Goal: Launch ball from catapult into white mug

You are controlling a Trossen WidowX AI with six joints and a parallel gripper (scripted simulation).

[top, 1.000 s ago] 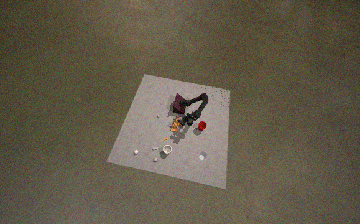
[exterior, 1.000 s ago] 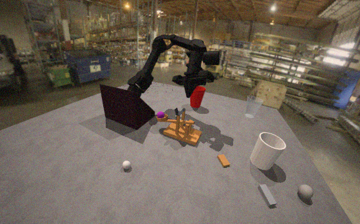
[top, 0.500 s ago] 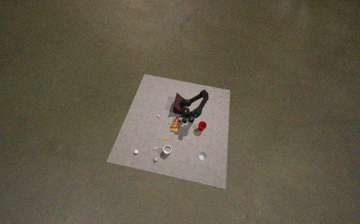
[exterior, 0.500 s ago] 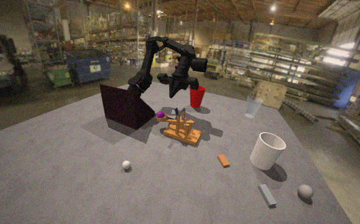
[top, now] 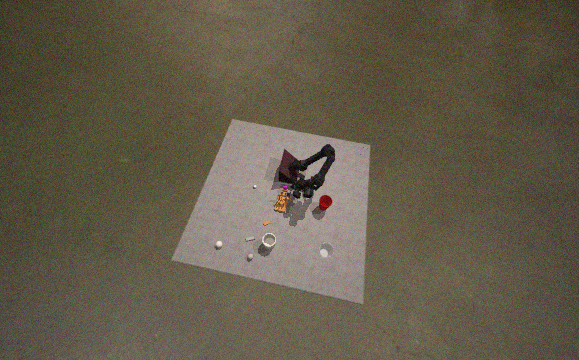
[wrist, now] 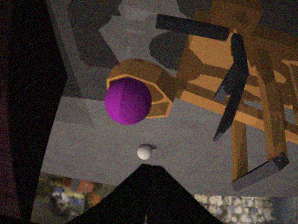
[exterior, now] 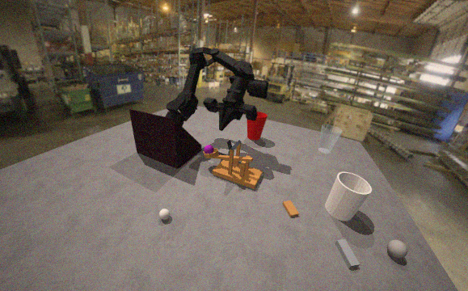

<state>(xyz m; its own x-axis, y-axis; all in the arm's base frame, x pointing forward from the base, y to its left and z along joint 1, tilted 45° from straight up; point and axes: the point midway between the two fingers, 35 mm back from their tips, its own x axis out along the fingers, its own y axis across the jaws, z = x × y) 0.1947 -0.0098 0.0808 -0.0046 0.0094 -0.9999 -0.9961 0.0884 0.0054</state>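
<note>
While the purple ball (top: pixel 285 188) (exterior: pixel 208 149) (wrist: pixel 128 101) sits in the cup of the catapult (top: pixel 283 204) (exterior: pixel 238 171) (wrist: pixel 210 75), the gripper (top: pixel 302 194) (exterior: pixel 222 128) (wrist: pixel 149 173) hangs above, clenched on nothing. From the outside view, the cup lies below and left of its tips. The catapult looks like orange wood, slatted, with dark flat pieces; the white mug (top: pixel 269 240) (exterior: pixel 347 196) is tapered, smooth, pale.
</note>
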